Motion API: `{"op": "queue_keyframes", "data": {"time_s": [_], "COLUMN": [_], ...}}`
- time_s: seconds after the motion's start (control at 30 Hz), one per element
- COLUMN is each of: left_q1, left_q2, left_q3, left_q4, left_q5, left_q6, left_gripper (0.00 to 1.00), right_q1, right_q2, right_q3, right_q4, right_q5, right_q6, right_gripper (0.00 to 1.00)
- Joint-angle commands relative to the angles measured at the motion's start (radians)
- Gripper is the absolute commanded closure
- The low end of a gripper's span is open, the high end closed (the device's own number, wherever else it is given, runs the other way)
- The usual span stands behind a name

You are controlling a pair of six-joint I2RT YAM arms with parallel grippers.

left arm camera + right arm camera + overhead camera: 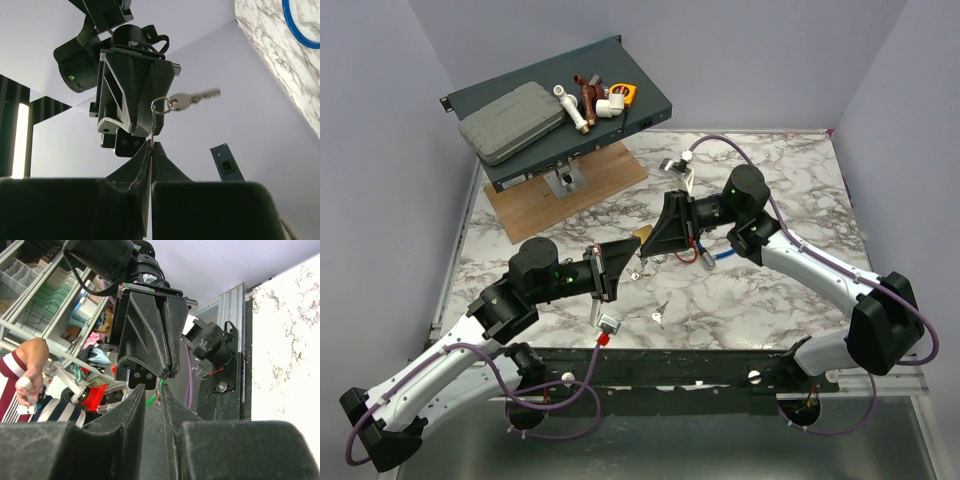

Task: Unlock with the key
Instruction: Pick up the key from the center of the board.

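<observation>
key (151, 127): light, stiff, thin; take by bow | left tool (151, 146): clenched, seemingly on it | right tool (151, 390): grip unclear

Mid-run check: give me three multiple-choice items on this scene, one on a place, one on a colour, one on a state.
1. The grey case lies: A on the dark rack unit; B on the marble; C in a gripper.
2. The key hanging from the ring is: A red; B silver; C blue.
3. The left gripper has its jaws: A wide open; B out of view; C shut on a thin blade.

A: the case rests on the unit's top.
B: the key shows bare metal.
C: the jaws meet around the blade below the ring.
</observation>
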Motion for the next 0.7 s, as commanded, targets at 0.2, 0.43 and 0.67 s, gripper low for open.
{"op": "queue_keyframes", "data": {"time_s": [0.2,0.43,0.67], "left_q1": [-0.003,-0.003,-0.003], "left_q2": [-0.001,-0.004,0.018], "left_q3": [-0.007,-0.017,-0.027], "left_q4": [0.052,0.049,0.08], "left_q5": [-0.01,-0.018,-0.075], "left_q6": [0.076,0.075,0.037], "left_gripper": [1.0,1.0,0.82], "right_q1": [0.016,0.017,0.016], "right_q2": [0.033,0.03,0.011], "right_q3": [-0.01,-0.022,-0.071], "right_q4": [0.015,0.111,0.231], "right_q5": [0.016,0.017,0.005], "right_q6": [0.008,0.069,0.152], "right_gripper": [0.79,0.99,0.99]}}
